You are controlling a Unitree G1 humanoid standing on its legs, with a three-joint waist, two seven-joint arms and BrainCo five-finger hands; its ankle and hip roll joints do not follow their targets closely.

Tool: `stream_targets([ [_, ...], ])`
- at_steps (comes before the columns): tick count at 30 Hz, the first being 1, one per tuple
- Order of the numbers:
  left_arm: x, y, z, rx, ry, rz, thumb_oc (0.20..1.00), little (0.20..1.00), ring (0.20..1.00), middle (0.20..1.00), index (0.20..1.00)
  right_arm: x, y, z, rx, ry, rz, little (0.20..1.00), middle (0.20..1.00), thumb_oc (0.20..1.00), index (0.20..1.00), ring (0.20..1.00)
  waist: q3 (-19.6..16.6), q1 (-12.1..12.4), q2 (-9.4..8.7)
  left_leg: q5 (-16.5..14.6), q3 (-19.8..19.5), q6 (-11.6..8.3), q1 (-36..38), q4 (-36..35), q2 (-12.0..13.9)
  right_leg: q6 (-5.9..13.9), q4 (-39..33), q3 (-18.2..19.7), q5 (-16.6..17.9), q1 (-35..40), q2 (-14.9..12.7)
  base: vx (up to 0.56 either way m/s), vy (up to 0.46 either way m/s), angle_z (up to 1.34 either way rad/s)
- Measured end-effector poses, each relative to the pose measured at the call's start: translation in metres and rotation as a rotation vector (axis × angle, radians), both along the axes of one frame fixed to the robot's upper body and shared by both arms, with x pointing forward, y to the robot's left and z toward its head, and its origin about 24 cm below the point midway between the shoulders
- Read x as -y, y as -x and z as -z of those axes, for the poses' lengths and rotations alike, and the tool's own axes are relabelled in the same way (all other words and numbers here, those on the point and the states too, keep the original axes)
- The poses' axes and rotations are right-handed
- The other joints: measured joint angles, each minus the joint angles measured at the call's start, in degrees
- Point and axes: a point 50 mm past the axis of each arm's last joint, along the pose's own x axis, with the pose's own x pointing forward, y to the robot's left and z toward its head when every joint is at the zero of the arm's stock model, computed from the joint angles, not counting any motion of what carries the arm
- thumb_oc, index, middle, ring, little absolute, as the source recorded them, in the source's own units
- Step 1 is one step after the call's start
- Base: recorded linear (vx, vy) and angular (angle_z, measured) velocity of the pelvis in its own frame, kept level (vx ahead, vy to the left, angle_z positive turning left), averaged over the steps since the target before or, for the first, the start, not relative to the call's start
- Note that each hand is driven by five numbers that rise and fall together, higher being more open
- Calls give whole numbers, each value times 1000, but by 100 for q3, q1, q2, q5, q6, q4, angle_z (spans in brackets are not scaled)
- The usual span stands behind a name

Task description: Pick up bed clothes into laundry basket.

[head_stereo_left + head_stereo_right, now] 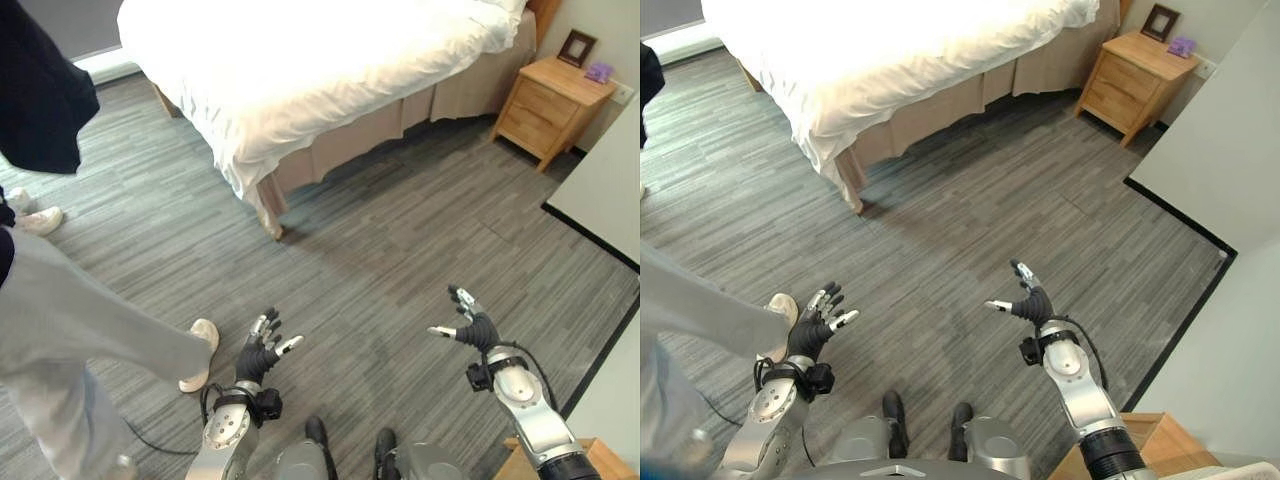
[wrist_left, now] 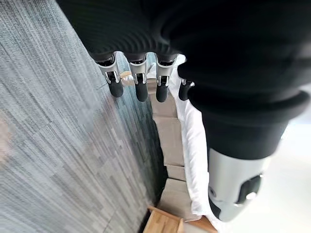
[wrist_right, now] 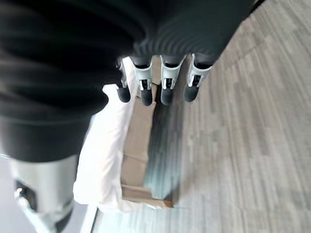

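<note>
The bed (image 1: 330,60) stood far across the floor (image 1: 400,230), its white bed clothes (image 1: 260,90) lying untouched on top. A person (image 1: 60,330) stood near left (a collision risk if the robot stepped forward). The left robot hand (image 1: 262,352) and right robot hand (image 1: 470,322) hung spread and empty.

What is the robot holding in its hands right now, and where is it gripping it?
Nothing. The left hand and the right hand hang open over the grey floor, fingers relaxed, apart from the white bedding on the bed.
</note>
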Motion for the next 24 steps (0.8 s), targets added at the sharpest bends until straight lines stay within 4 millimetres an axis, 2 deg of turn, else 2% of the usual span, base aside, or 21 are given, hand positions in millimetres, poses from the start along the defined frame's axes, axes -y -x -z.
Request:
stream_targets([
  [1, 0, -1, 0, 0, 7, -1, 1000, 1000, 1000, 1000, 1000, 1, 2, 2, -13, 4, 4, 1000, 1000, 1000, 1000, 1000, -21, -36, -73, 25, 101, -24, 10, 60, 121, 21, -155, -33, 56, 91, -37, 28, 17, 61],
  [4, 1, 2, 3, -13, 14, 2, 1000, 1000, 1000, 1000, 1000, 7, 2, 1, -14, 23, 12, 1000, 1000, 1000, 1000, 1000, -68, -74, -97, 39, 27, -20, 447, -257, 412, 231, -526, -233, 292, 500, -179, 27, 64, 28],
  [6, 2, 1, 3, -16, 15, 6, 1000, 1000, 1000, 1000, 1000, 9, 2, 1, -15, 31, 13, 1000, 1000, 1000, 1000, 1000, -163, -195, -84, 49, -13, -16, 525, -350, 415, 278, -659, -408, 327, 667, -211, -7, 95, 50],
  [7, 3, -1, 3, -11, 16, 13, 1000, 1000, 1000, 1000, 1000, 12, 1, -1, -9, 45, 10, 1000, 1000, 1000, 1000, 1000, -312, -173, 39, 276, -74, 150, 553, -445, 463, 391, -733, -481, 388, 655, -205, -5, 205, 58],
  [8, 0, -2, 4, -17, 6, 2, 1000, 1000, 1000, 1000, 1000, 10, 0, 1, -12, 36, 12, 1000, 1000, 1000, 1000, 1000, -372, -161, -18, 413, -103, 23, 590, -539, 321, 553, -789, -548, 495, 686, -353, 4, 219, 48],
  [10, -5, -3, 3, -20, -7, -21, 1000, 1000, 1000, 1000, 1000, 3, 0, 2, -16, 14, 5, 1000, 1000, 1000, 1000, 1000, -480, -170, -205, 388, -79, 87, 599, -687, 24, 554, -993, -731, 617, 860, -573, 48, 207, 51],
  [13, -12, 0, 4, -32, -32, -33, 1000, 1000, 1000, 1000, 1000, -4, -5, 0, 1, -15, 2, 1000, 1000, 1000, 1000, 1000, -613, -162, -317, 395, -120, 157, 768, -1108, -387, 560, -1072, -876, 679, 932, -810, 68, 177, 36],
  [16, -23, 3, 4, -39, -57, -57, 1000, 1000, 1000, 1000, 1000, -8, -5, -1, 9, -31, -3, 1000, 1000, 1000, 1000, 1000, -686, -152, -340, 347, -167, 225, 771, -1147, -520, 537, -1150, -836, 793, 971, -901, 56, 143, 7],
  [18, -27, 3, 2, -32, -65, -73, 1000, 1000, 1000, 1000, 1000, -8, -5, -1, 9, -30, -3, 1000, 1000, 1000, 1000, 1000, -702, -149, -354, 346, -179, 226, 742, -1156, -572, 652, -1161, -857, 876, 989, -949, 46, 155, 9],
  [21, -28, 2, 1, -31, -67, -75, 1000, 1000, 1000, 1000, 1000, -6, -5, -1, 10, -20, -3, 1000, 1000, 1000, 1000, 1000, -705, -152, -362, 280, -239, 241, 707, -1233, -585, 672, -1052, -931, 888, 1001, -1002, 58, 164, 21],
  [24, -31, 1, 7, -57, -82, -80, 1000, 1000, 1000, 1000, 1000, -6, -5, -1, 11, -17, -5, 1000, 1000, 1000, 1000, 1000, -696, -162, -346, 257, -342, 278, 702, -1231, -502, 719, -380, -1009, 867, 827, -1099, 87, 187, 49],
])
